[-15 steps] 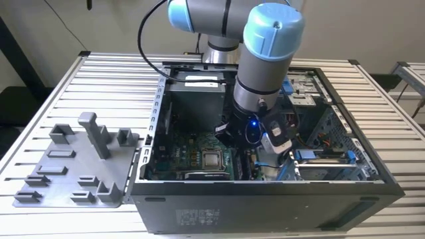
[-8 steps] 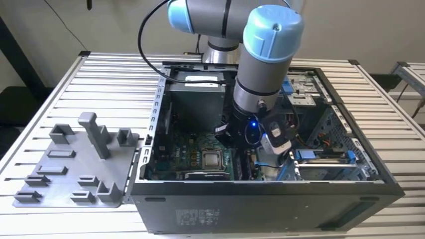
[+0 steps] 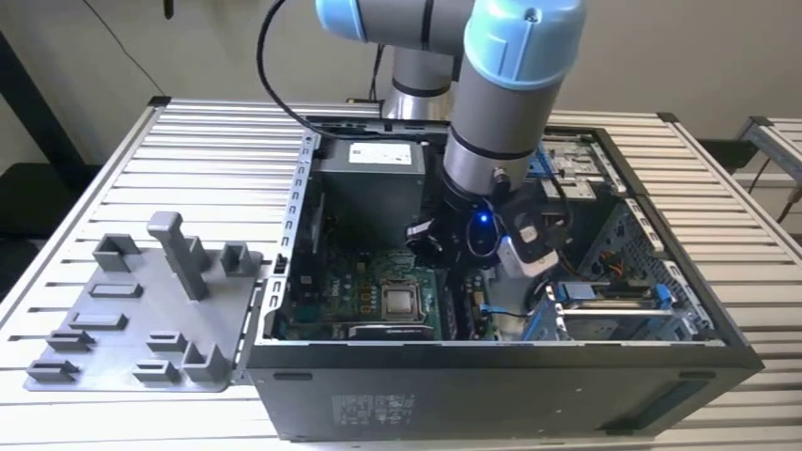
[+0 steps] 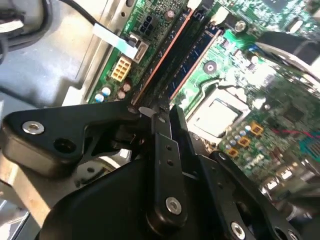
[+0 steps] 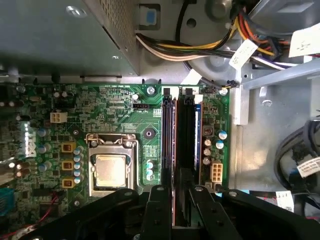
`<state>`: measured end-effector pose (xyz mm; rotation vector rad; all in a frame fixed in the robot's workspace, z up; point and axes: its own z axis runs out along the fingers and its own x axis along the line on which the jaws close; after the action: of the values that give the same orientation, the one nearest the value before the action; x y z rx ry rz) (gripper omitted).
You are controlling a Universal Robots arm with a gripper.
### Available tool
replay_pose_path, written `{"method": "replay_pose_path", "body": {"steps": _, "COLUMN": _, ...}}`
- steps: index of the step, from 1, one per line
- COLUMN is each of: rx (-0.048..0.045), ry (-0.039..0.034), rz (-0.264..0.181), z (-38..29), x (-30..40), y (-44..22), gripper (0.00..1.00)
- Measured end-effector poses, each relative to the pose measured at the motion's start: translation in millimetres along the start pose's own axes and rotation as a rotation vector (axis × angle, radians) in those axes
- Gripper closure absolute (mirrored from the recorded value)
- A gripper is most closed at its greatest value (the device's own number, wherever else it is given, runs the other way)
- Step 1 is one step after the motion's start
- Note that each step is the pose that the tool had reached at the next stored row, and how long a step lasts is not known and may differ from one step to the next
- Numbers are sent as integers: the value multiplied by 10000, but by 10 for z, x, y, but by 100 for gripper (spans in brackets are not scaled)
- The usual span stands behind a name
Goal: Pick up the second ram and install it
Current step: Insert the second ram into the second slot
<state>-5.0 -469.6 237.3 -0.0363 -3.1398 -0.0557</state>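
Seating appears underway: gripper (image 5: 176,200) fingers narrowed on the second ram (image 5: 173,150), standing edge-on in its motherboard (image 5: 120,107) slot beside the processor (image 5: 111,171); judged next need: even downward pressure

The second ram (image 5: 173,150), a long, thin, dark stick seen edge-on, stands on its long edge among the slots of the green motherboard (image 5: 115,107), right of centre in the first wrist view. It runs straight up the frame, its near end caught between the black fingers (image 5: 159,210) of the hand (image 5: 174,200). In the second wrist view it runs diagonally toward the upper right (image 4: 172,60).
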Motion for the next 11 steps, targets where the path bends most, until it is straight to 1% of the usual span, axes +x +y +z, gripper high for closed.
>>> {"method": "replay_pose_path", "body": {"steps": 1, "rx": -1, "ry": 0, "rz": 0, "z": -44, "x": 0, "y": 2, "gripper": 78}}
{"method": "replay_pose_path", "body": {"steps": 2, "rx": 0, "ry": 0, "rz": -2, "z": -54, "x": 1, "y": 3, "gripper": 78}}
{"method": "replay_pose_path", "body": {"steps": 4, "rx": -4, "ry": -2, "rz": -1, "z": -54, "x": 1, "y": 3, "gripper": 78}}
{"method": "replay_pose_path", "body": {"steps": 5, "rx": -2, "ry": -2, "rz": -1, "z": -56, "x": 1, "y": 3, "gripper": 80}}
{"method": "replay_pose_path", "body": {"steps": 6, "rx": -3, "ry": -2, "rz": -1, "z": -57, "x": 1, "y": 3, "gripper": 87}}
{"method": "replay_pose_path", "body": {"steps": 7, "rx": 0, "ry": -1, "rz": -1, "z": -59, "x": 1, "y": 3, "gripper": 89}}
{"method": "replay_pose_path", "body": {"steps": 11, "rx": -2, "ry": -2, "rz": -1, "z": -62, "x": 1, "y": 3, "gripper": 89}}
